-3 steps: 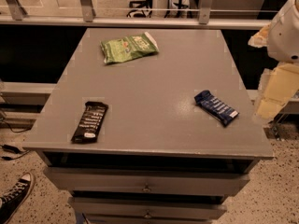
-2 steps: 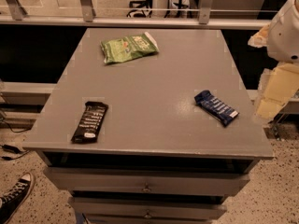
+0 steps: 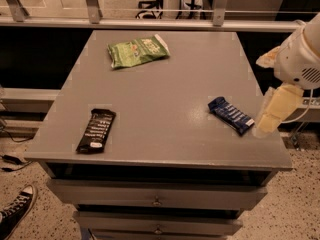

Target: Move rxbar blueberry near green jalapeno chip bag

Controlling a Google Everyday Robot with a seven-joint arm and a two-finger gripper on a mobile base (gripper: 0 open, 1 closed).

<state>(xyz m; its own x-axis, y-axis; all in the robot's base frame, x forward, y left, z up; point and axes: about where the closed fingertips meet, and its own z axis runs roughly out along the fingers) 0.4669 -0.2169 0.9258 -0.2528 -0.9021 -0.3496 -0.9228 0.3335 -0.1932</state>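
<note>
The arm (image 3: 299, 59) is a white rounded shell with a small vent grille (image 3: 311, 75). The pale yellow gripper (image 3: 263, 128) hangs at the table's (image 3: 150, 149) right edge, with a thin cable (image 3: 299, 115) beside it.

the gripper (image 3: 266, 124), at the right of the frame, hangs from an arm (image 3: 300, 59) cut off by that edge; the shoe (image 3: 14, 215) at lower left is cropped.

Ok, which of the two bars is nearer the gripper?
The dark blue bar, lying close beside the gripper at the right edge of the table; the black bar sits far off, front left.
</note>
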